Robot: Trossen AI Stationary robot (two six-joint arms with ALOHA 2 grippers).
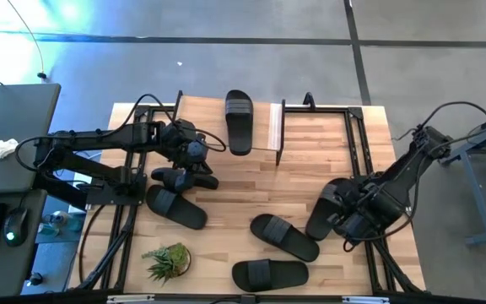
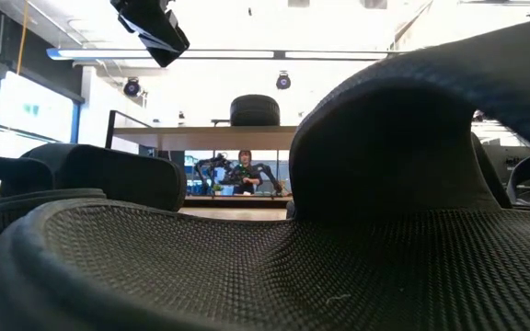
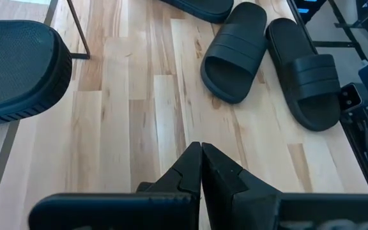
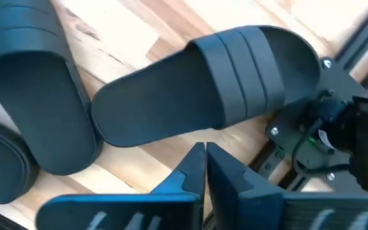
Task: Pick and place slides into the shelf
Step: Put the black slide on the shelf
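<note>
Altogether six slides, one shelf

Six black slides are in sight from above, along with one shelf, one small potted plant, two robot arms and one table.

Matt ribbed slides, wood-plank table
</note>
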